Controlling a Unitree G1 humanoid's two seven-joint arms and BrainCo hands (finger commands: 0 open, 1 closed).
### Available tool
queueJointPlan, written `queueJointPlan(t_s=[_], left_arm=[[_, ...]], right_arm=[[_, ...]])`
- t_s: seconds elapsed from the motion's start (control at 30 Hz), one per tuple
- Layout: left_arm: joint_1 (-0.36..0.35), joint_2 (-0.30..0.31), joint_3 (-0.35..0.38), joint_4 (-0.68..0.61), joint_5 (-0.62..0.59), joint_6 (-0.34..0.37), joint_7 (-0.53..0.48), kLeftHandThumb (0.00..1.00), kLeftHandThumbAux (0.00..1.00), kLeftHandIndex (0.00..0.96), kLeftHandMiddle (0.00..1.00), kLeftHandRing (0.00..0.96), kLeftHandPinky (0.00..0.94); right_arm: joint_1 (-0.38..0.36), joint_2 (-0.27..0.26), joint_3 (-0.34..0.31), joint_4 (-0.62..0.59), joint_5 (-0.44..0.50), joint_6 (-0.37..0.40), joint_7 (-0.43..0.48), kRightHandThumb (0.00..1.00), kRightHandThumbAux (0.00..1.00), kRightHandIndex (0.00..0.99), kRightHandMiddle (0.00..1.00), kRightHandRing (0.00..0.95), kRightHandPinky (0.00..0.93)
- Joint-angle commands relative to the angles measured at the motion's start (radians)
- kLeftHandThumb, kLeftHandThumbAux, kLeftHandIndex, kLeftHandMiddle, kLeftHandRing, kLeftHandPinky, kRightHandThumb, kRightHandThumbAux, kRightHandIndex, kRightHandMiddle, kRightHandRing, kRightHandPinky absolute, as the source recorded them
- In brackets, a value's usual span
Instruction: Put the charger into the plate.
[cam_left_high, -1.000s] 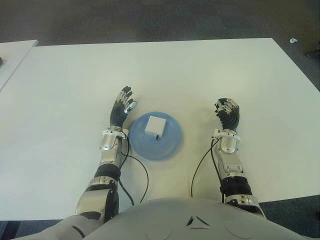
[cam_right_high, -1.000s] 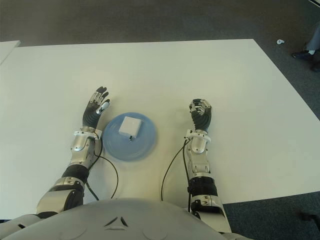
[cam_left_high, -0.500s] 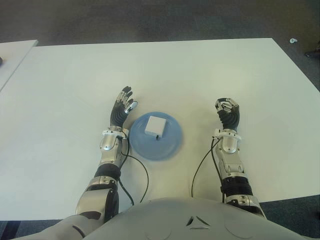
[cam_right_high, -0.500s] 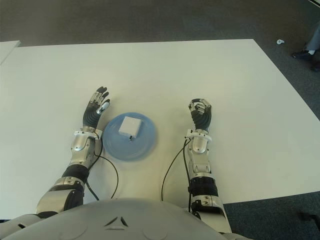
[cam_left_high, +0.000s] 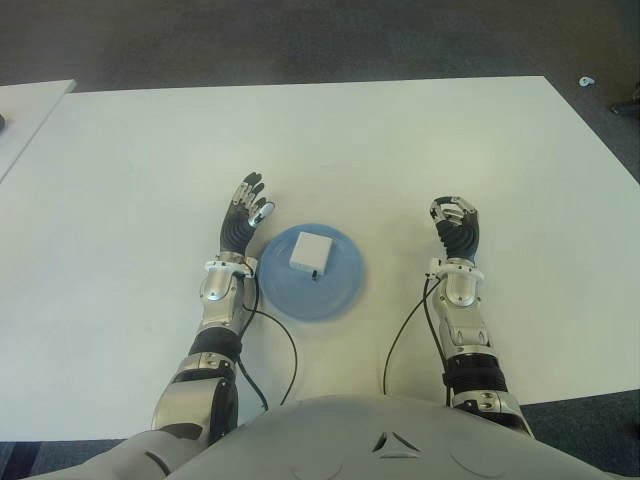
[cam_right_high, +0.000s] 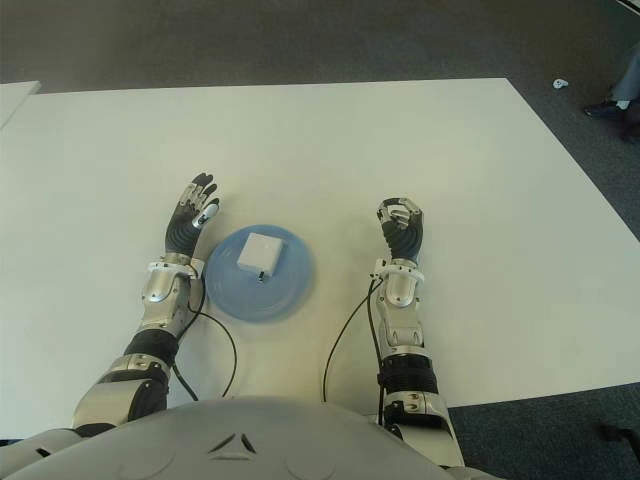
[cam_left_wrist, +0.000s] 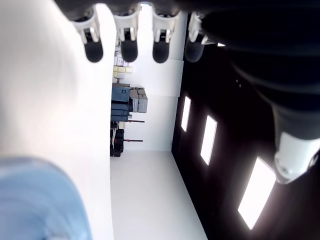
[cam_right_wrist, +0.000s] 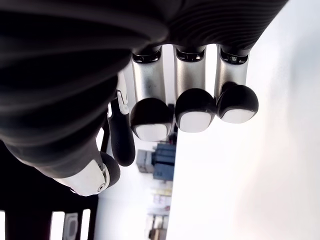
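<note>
White table (cam_left_high: 400, 150): one charger (cam_left_high: 310, 252) in one plate (cam_left_high: 340, 285).

A wide white surface (cam_left_high: 400, 150) is lying above dark grey carpet floor (cam_left_high: 300, 40) showing beyond; a second white table (cam_left_high: 25, 105) is sitting alongside.

No readable text, label, brand, number or sign anywhere: none on the charger (cam_left_high: 310, 252), the plate (cam_left_high: 340, 290) or the white surface (cam_left_high: 400, 150).
</note>
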Motion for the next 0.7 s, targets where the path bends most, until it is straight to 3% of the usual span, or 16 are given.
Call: queueJointPlan(t_s=[0.03,0.23,0.37,0.5,0.53,0.57,0.63,0.7], left_arm=[[0.058,-0.017,-0.005,0.039,0.0,0.045,0.009,0.023,0.576,0.0,0.0,0.0,0.0],[0.06,-0.02,-0.004,0.033,-0.002,0.049,0.011,0.025,0.574,0.0,0.0,0.0,0.0],[0.061,-0.023,-0.002,0.03,-0.007,0.055,0.012,0.024,0.579,0.0,0.0,0.0,0.0],[0.062,-0.025,-0.001,0.029,-0.008,0.053,0.012,0.023,0.587,0.0,0.0,0.0,0.001],[0.062,-0.025,0.0,0.029,-0.008,0.052,0.012,0.022,0.588,0.0,0.0,0.0,0.001],[0.062,-0.025,0.0,0.028,-0.009,0.052,0.011,0.022,0.589,0.0,0.0,0.0,0.002],[0.064,-0.027,-0.001,0.026,-0.01,0.052,0.011,0.022,0.59,0.0,0.0,0.0,0.001],[0.065,-0.028,-0.001,0.025,-0.01,0.052,0.012,0.022,0.59,0.0,0.0,0.0,0.001]], right_arm=[[0.007,0.0,0.0,0.003,0.0,0.021,0.003,0.748,0.707,0.44,0.931,0.91,0.895],[0.007,-0.002,-0.002,0.009,0.005,0.001,0.004,0.748,0.707,0.44,0.927,0.904,0.881],[0.002,-0.019,-0.001,0.057,0.022,-0.07,0.036,0.745,0.705,0.442,0.883,0.866,0.83],[0.001,-0.042,0.013,0.078,0.03,-0.105,0.092,0.722,0.705,0.425,0.606,0.59,0.537],[0.0,-0.047,0.017,0.077,0.027,-0.105,0.102,0.653,0.627,0.343,0.491,0.487,0.446],[0.002,-0.059,0.026,0.074,0.023,-0.098,0.123,0.627,0.599,0.313,0.449,0.45,0.413],[0.005,-0.08,0.039,0.072,0.02,-0.087,0.164,0.501,0.504,0.191,0.276,0.258,0.242],[0.007,-0.1,0.052,0.07,0.018,-0.074,0.202,0.429,0.467,0.123,0.177,0.16,0.157]])
